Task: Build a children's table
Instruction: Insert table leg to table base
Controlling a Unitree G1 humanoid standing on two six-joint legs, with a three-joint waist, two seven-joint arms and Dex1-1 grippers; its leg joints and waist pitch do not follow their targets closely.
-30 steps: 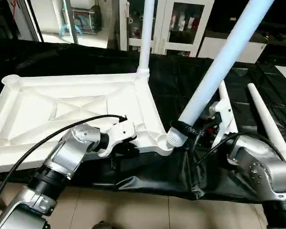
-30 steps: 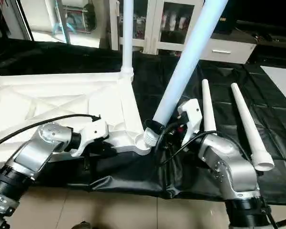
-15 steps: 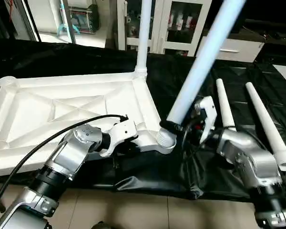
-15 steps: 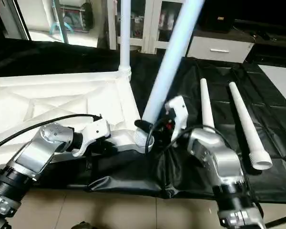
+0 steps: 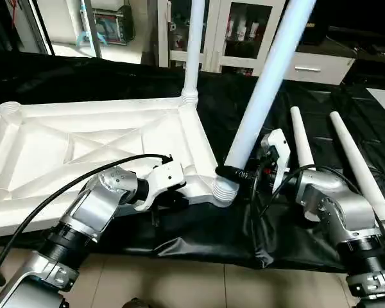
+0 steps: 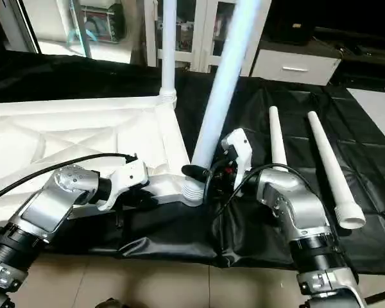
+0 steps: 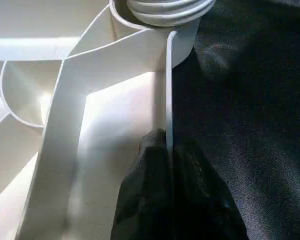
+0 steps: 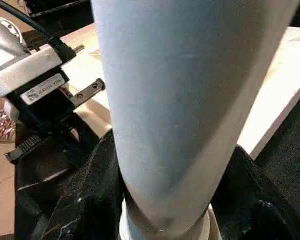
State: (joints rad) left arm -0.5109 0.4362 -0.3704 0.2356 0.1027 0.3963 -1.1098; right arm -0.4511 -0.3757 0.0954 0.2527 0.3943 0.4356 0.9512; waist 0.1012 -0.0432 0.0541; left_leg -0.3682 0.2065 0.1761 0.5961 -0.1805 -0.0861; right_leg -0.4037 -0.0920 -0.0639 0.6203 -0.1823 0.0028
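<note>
**Leg held at the near corner socket of the upturned children's table**

A black cloth [image 5: 256,109] is spread over the work surface, and on it the white children's table [image 5: 83,154] is laid upside down, so that the ribbed, X-braced underside is turned up. A round corner socket [image 5: 9,108] is seen at the far left corner. At the far right corner an upright leg [image 5: 194,51] is already seated. At the near right corner a second leg [image 5: 263,96] is set with its threaded end in the socket and is tilted, its top leaning away to the right.

That tilted leg is gripped just above its threads by the right end effector [image 5: 234,173], whose black fingers [image 8: 90,200] are closed around the tube on both sides. The near edge wall of the children's table is pinched by the left end effector [image 7: 167,150], closed narrowly on the thin plastic just beside the same corner.

Two loose legs [image 5: 346,154] are laid side by side on the cloth to the right, thin ends pointing away from the robot. A white cabinet [image 5: 244,32] with glass doors is seen behind the cloth.
</note>
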